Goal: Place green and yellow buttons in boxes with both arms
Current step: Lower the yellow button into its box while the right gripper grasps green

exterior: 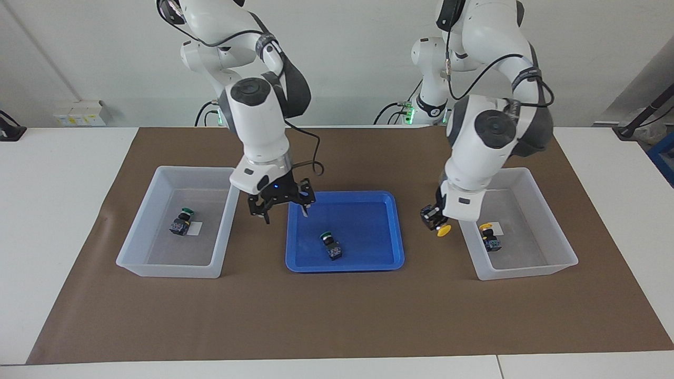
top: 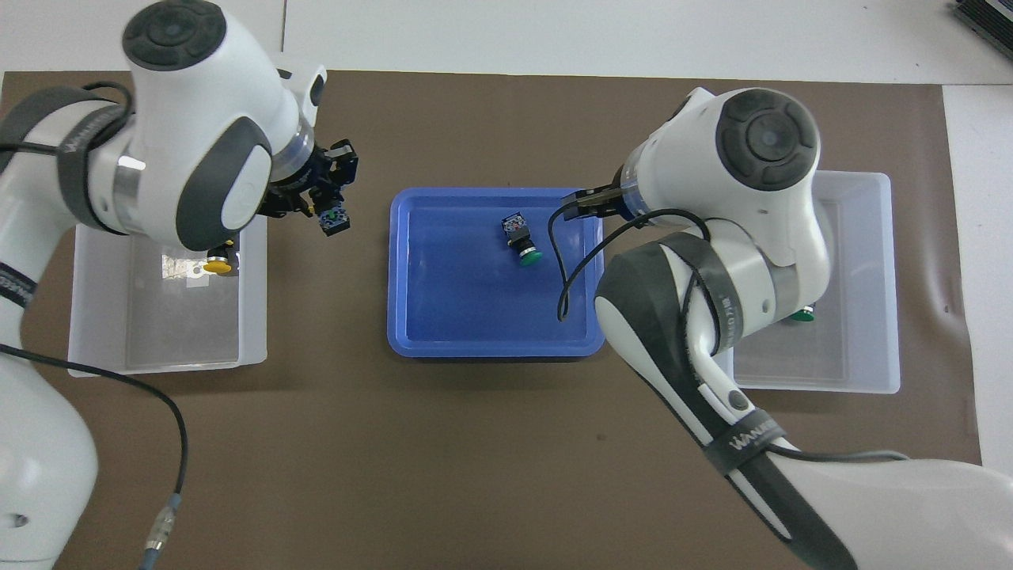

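In the facing view, the shallow blue plastic tray (exterior: 345,232) lies mid-mat on the brown table cover (exterior: 337,316), with a green-capped black-and-grey push-button switch (exterior: 330,246) lying at about seven o'clock of its floor. The right gripper (exterior: 284,206) hangs over the tray's edge at ten o'clock, fingers spread and empty. The translucent white tub at the right arm's end (exterior: 158,221) holds a second green-capped switch (exterior: 182,221) beside a small white label (exterior: 194,228). The left gripper (exterior: 435,217) hangs over the mat between the tray and the translucent white tub at the left arm's end (exterior: 547,231), pinching a yellow-capped switch (exterior: 438,222), cap down. Another yellow-capped switch (exterior: 491,238) lies in that tub.

In the overhead view, the left gripper (top: 326,202) with its held switch (top: 334,218) sits at three o'clock of its tub (top: 95,317); the yellow cap inside (top: 217,266) shows. The right gripper (top: 584,204) is at the tray's (top: 475,317) two o'clock. "WANGSEN"-like lettering on the arm straps cannot be read surely.
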You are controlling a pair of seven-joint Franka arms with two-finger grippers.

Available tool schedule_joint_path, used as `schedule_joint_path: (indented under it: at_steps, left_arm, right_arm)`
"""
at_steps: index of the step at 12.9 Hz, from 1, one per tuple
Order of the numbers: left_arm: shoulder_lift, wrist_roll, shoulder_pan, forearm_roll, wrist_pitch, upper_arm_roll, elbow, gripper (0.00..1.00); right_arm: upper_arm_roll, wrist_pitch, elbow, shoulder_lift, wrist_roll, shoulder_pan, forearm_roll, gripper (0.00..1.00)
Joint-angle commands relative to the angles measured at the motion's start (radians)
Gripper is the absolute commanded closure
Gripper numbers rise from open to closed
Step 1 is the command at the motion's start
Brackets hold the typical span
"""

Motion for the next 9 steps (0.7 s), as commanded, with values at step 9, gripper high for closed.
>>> schedule_joint_path:
  at_steps: [9]
  left_arm:
    - [-0.174,0.781,0.37,-0.014,0.23,-0.005,-0.354,1.0]
  right_arm:
    - [0.002,0.326,-0.092,0.181,-0.021,0.092,-0.052,0.0]
